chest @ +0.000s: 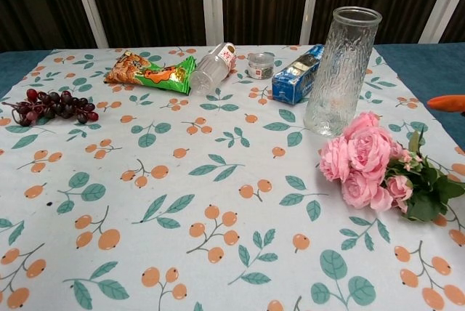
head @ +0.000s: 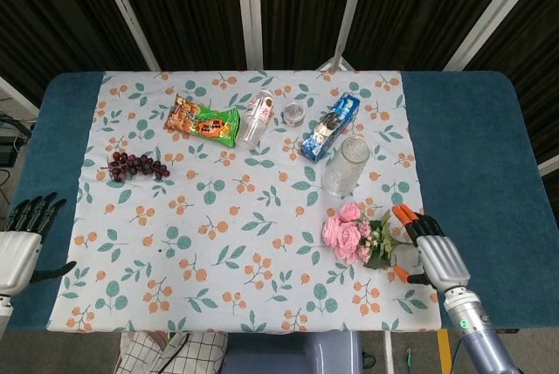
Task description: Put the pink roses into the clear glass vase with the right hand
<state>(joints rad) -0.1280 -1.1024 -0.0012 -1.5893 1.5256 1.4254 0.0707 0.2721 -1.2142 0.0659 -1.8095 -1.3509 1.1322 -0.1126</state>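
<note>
The pink roses (head: 348, 232) (chest: 361, 160) lie on the patterned cloth with green leaves and stems trailing to the right. Just behind them the clear glass vase (head: 344, 165) (chest: 340, 70) stands upright. My right hand (head: 433, 253) hovers at the cloth's right edge, just right of the stems, fingers apart and holding nothing; in the chest view only an orange fingertip (chest: 446, 102) shows. At the near left table edge my left hand (head: 21, 247) hovers with fingers spread, nothing in it.
Along the back lie a snack bag (head: 203, 121), a tipped plastic bottle (head: 256, 117), a small tin (head: 294, 114) and a blue box (head: 331, 126). Dark grapes (head: 135, 166) sit at the left. Blue table (head: 476, 138) shows bare either side of the cloth.
</note>
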